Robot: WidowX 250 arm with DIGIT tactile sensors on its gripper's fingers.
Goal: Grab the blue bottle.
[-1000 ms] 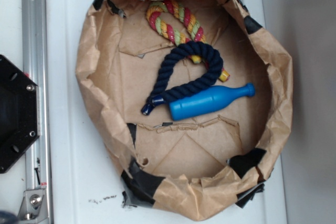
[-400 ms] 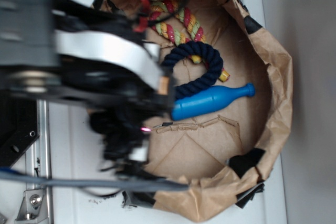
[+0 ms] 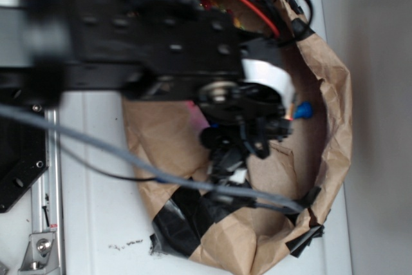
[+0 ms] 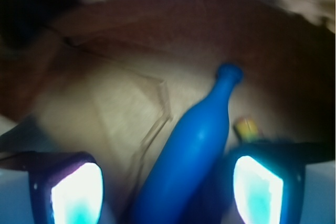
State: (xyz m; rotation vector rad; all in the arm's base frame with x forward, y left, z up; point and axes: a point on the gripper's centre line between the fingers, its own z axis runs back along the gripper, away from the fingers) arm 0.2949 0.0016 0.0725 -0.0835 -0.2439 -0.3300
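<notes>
The blue bottle lies on the brown paper floor of the paper-lined basket, its rounded cap pointing away from me. In the wrist view my gripper is open, with one finger on each side of the bottle's body and a gap on both sides. The bottle sits closer to the right finger than to the left finger. In the exterior view only the bottle's cap shows past the arm. The gripper itself is mostly hidden under the arm's black body.
The brown paper basket wall with black tape patches rings the work area. A bit of the yellow rope end lies just beyond the right finger. The navy and coloured ropes are hidden under the arm. A metal rail runs along the left.
The arm has swung in from the left over the basket and now covers the ropes and most of the bottle. The bottle has not moved.
</notes>
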